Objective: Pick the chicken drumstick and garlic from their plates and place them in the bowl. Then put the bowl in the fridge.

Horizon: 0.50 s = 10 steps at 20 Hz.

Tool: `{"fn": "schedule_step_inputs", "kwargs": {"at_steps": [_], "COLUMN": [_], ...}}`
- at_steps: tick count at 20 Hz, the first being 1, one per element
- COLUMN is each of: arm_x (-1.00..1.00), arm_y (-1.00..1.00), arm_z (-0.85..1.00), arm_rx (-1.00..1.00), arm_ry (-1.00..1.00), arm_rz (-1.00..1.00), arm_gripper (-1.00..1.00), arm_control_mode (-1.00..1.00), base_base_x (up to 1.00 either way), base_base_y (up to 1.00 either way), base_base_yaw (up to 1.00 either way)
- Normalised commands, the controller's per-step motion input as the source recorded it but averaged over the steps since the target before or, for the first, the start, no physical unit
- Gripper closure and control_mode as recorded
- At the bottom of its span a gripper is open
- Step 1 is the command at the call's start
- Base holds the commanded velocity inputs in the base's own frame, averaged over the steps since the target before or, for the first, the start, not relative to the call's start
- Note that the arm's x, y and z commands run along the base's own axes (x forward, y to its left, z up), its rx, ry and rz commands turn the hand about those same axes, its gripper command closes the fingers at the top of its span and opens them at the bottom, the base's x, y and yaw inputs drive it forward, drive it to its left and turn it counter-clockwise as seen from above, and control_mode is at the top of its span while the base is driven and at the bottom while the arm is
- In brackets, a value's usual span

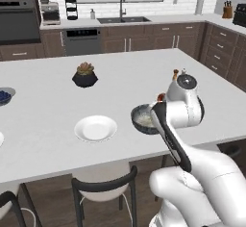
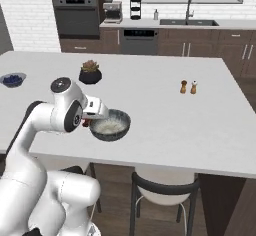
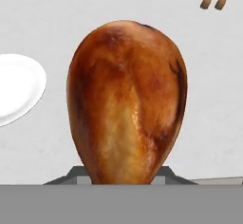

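Note:
The orange-brown chicken drumstick [image 3: 127, 99] stands fat end up, close before the hand camera. My gripper [image 2: 88, 122] is shut on its lower end, and the meat hides the fingertips. A small red-brown bit of the drumstick [image 1: 161, 96] shows beside the hand, just at the edge of the dark grey bowl [image 1: 143, 119], which sits near the island's front edge [image 2: 111, 125]. The bowl's inside looks pale; I cannot tell whether the garlic lies there. One white plate [image 1: 95, 128] lies bare to the bowl's left. A sliver of the other plate [image 1: 0, 138] shows at the left border.
A black succulent planter [image 1: 85, 75] stands mid-island, with a bowl of blue berries [image 1: 5, 96] at far left. Salt and pepper shakers [image 2: 188, 87] stand to the right. Dark-framed stools [image 1: 103, 187] are tucked under the island's front edge.

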Motion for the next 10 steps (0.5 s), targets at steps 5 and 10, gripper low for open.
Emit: {"fn": "schedule_step_inputs", "kwargs": {"at_steps": [5,10], "arm_x": [1.00,0.71], "arm_y": [-0.29,-0.05], "arm_z": [-0.22,-0.58], "arm_rx": [0.20,0.04], "arm_ry": [0.29,0.32], "arm_rz": [-0.09,-0.09], "arm_gripper": [1.00,1.00], "arm_control_mode": [-1.00,-1.00], "base_base_x": [0.00,0.00], "base_base_y": [0.00,0.00], "base_base_yaw": [0.00,0.00]}}
